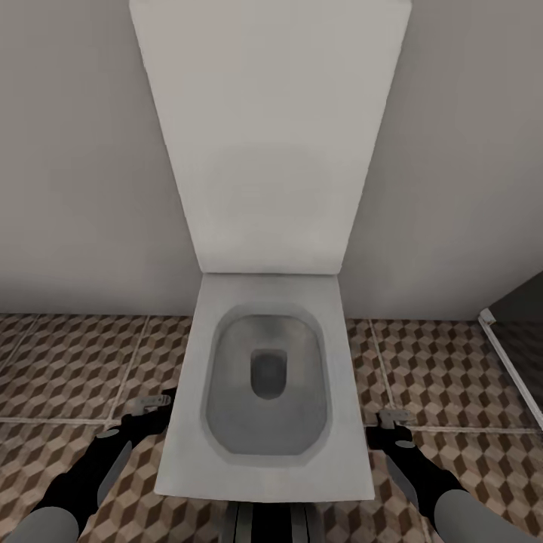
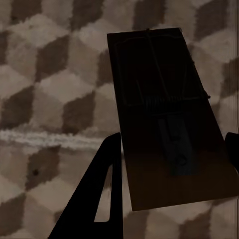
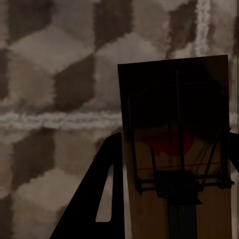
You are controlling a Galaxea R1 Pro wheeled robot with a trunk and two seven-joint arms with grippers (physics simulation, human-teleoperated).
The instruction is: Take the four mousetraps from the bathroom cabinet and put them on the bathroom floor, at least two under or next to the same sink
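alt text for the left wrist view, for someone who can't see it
A flat wooden mousetrap with dark wire parts sits clamped between the left gripper's dark fingers, seen in shadow. Behind it lies the bathroom floor, tiled in brown, beige and cream cubes with a pale grout line.

Head view evenly lit, soft, slightly blurred; wrist views dim (mousetraps [image 2: 164, 114] nearly black), floor [image 2: 45, 89] pixelated.

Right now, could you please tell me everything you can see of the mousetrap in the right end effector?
The mousetrap is a flat tan wooden rectangle, mostly in shadow. Dark wire runs over its face, with a red patch near the middle. It sits between the right end effector's dark fingers, apparently clamped, above the cube-patterned bathroom floor and seemingly not touching it.
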